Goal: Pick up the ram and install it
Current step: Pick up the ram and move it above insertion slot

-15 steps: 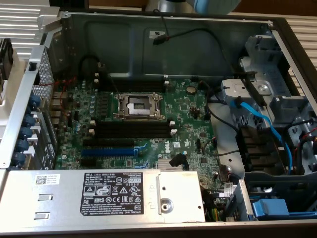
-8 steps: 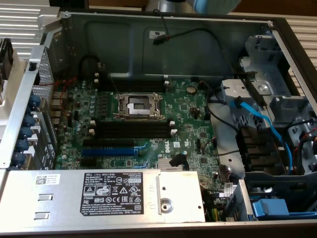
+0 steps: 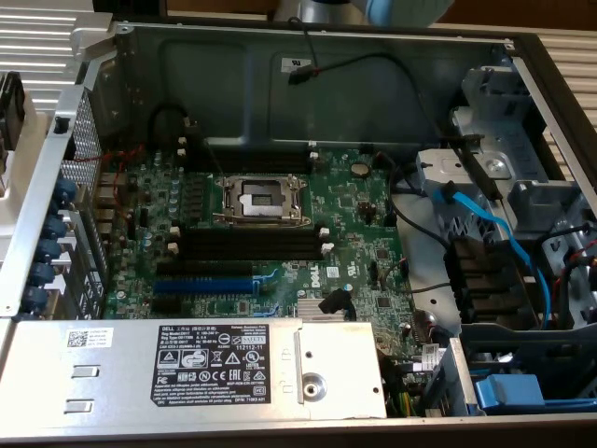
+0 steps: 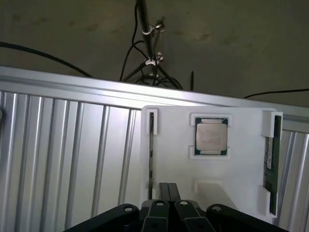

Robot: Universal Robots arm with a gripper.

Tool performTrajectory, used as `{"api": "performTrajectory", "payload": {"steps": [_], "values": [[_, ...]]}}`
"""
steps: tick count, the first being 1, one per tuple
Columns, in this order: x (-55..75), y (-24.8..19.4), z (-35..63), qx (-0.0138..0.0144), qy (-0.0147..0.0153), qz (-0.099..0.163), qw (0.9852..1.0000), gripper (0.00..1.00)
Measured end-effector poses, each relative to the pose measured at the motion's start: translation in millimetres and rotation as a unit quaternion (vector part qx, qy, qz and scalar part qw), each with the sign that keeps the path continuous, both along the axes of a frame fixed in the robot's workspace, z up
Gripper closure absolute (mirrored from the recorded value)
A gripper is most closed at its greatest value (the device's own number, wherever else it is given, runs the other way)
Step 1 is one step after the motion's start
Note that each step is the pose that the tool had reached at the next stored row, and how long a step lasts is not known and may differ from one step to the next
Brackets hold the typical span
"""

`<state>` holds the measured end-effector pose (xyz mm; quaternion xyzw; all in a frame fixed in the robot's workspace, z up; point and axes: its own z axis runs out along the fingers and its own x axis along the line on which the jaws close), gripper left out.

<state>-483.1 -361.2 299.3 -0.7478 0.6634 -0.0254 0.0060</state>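
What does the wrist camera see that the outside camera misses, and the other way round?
Wrist view: the shut gripper facing a white holder that carries a processor chip and, at one edge, the green ram. Exterior view: the open computer case, its motherboard and long black slots. Both: a ribbed metal surface, likely the same table.
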Motion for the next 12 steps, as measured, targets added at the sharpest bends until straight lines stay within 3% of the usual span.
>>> {"api": "performTrajectory", "payload": {"steps": [2,5,12], "values": [[0.0,-4.0,-2.3,0.0000,-0.0029,0.000,1.0000,0.90],[0.2,-4.7,-7.2,0.0000,-0.0056,0.000,1.0000,0.90],[1.0,-4.9,-19.9,0.0000,-0.0074,0.000,1.0000,0.90]]}}
